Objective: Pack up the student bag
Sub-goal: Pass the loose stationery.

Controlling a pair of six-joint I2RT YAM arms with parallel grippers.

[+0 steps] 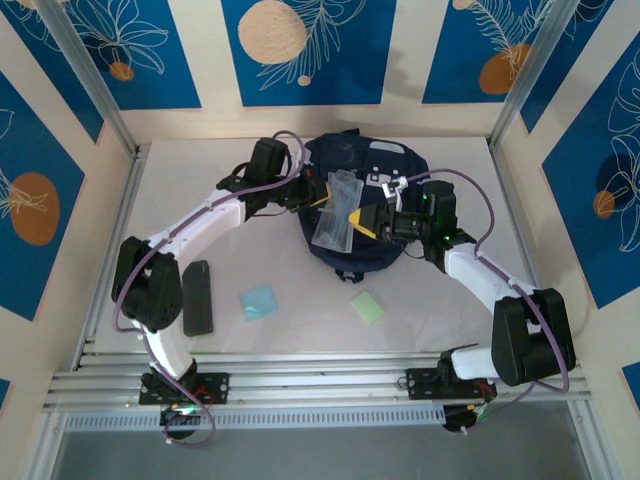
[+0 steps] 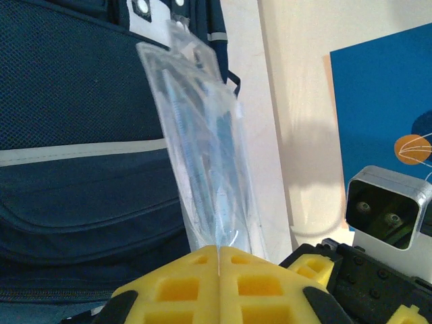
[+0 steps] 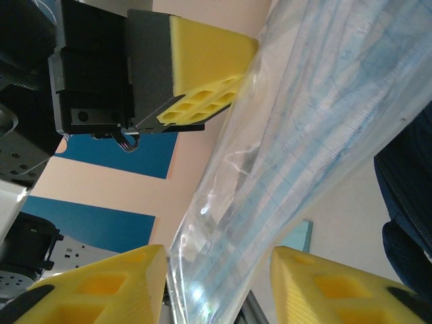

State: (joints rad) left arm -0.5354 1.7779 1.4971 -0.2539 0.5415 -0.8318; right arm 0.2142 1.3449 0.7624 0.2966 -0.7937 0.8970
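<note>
The student bag point(image 1: 370, 160) lies far-centre on the table, packing judged early: left gripper point(image 2: 219, 260) clamped on a clear pouch point(image 2: 202, 148) above it, right gripper point(image 3: 216, 283) partly open astride the pouch, black case point(image 1: 197, 297), blue pad point(image 1: 259, 301) and green pad point(image 1: 367, 307) unpacked.

A white table point(image 1: 300, 335) filled the middle of the frame. The student bag point(image 1: 352, 160) lay on it at upper centre. A flat black oblong object point(image 1: 198, 298) lay at lower left. To its right was a light blue square pad point(image 1: 259, 301), and a light green square pad point(image 1: 367, 307) lay further right. All three were apart from the bag.
</note>
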